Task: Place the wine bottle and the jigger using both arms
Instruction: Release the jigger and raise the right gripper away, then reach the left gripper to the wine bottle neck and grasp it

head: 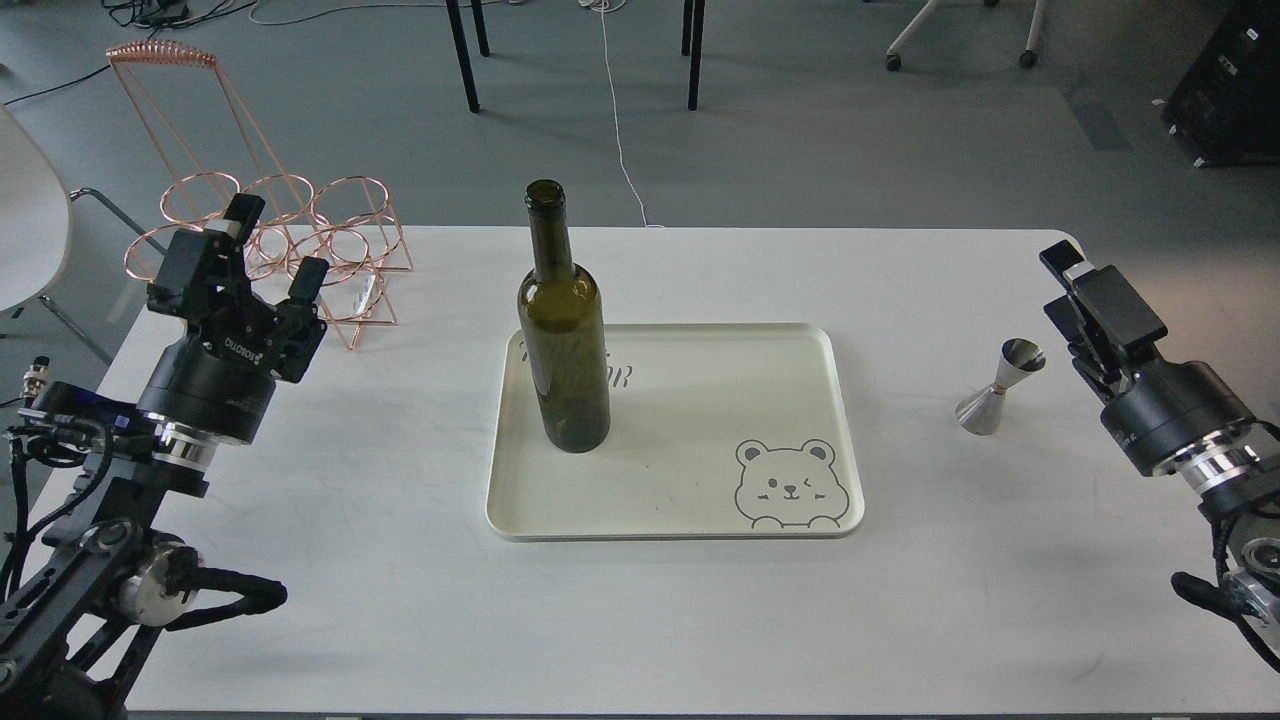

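Observation:
The wine bottle (563, 340), dark olive-green and uncorked, stands upright on the left part of a cream tray (690, 528) with a bear drawing. The jigger (998, 388), a small shiny steel hourglass cup, stands on the white table to the right of the tray. My left gripper (277, 243) is open and empty at the far left, well clear of the bottle, in front of a copper rack. My right gripper (1055, 285) is open and empty, just right of the jigger and apart from it.
A copper wire bottle rack (335, 215) stands at the table's back left corner, right behind my left gripper. The table's right edge (1110, 300) runs under my right arm. Chair and table legs stand on the floor beyond the table.

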Controlling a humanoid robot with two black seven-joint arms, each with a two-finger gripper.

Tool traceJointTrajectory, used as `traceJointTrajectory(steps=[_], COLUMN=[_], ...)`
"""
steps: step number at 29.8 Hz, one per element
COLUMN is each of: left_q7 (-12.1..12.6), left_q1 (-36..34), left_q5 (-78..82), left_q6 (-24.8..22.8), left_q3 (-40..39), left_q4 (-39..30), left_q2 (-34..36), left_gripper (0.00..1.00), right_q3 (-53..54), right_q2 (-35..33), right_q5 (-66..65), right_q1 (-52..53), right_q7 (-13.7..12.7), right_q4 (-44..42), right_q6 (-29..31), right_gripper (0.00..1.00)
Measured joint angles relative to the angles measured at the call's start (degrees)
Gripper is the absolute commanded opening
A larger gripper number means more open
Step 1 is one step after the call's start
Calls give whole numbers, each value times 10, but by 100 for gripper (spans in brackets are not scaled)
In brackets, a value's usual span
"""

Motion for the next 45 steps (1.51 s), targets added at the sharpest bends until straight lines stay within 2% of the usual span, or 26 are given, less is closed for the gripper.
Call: traceJointTrajectory(steps=[6, 9, 11, 14, 18, 27, 34, 45], left_q7=[0, -1, -1, -1, -1, -1, 0, 0], left_q1=[2, -3, -10, -30, -73, -228, -282, -342], left_q5=[170, 302, 395, 516, 579, 637, 641, 641], left_q6=[0, 0, 0, 1, 1, -20, -25, -25], left_q3=[16, 16, 16, 16, 27, 152, 194, 244], left_q4=[-62, -83, -94, -105, -108, -83, -47, 15], left_q2=[55, 86, 111, 142, 157, 155, 149, 93], left_gripper=[98, 98, 98, 98, 98, 98, 98, 98], right_q3=[6, 7, 7, 5, 5, 5, 5, 6], right_q2=[80, 130, 154, 166, 167, 167, 167, 166], right_q5=[206, 234, 238, 240, 240, 239, 239, 239], right_q1=[56, 58, 55, 48, 42, 40, 38, 34], right_q7=[0, 0, 0, 0, 0, 0, 0, 0], right_q4=[-75, -133, -160, -175, -175, -175, -175, -176], right_q6=[144, 202, 218, 224, 225, 225, 225, 223], right_gripper=[99, 99, 99, 99, 99, 99, 99, 99])
